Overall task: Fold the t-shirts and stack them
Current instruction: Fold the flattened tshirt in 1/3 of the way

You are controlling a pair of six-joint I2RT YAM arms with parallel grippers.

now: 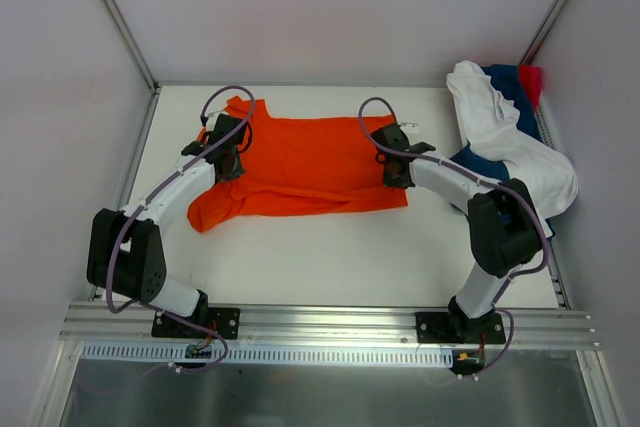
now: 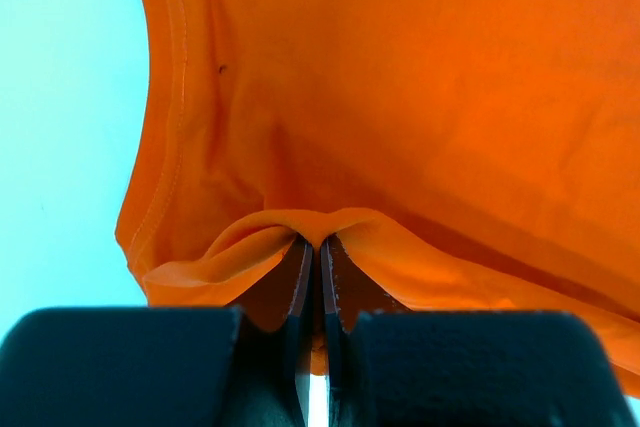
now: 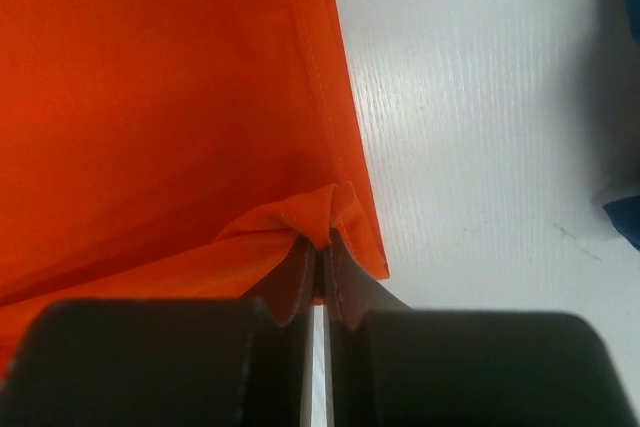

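The bright orange t-shirt [image 1: 305, 162] lies spread across the middle of the white table, with its near edge folded over. My left gripper [image 1: 228, 152] is at its left end, shut on a pinched fold of the orange cloth [image 2: 300, 227]. My right gripper [image 1: 393, 160] is at its right end, shut on the hemmed edge of the orange cloth [image 3: 325, 212]. The white t-shirt [image 1: 505, 132] lies in a heap at the far right, over the navy blue t-shirt [image 1: 480, 162]. The red-pink t-shirt [image 1: 530, 79] peeks out behind them.
The table [image 1: 330, 257] is boxed in by white walls at the left, the back and the right. An aluminium rail [image 1: 320, 322] runs along the near edge, where both arm bases are bolted. Purple cables loop above both wrists.
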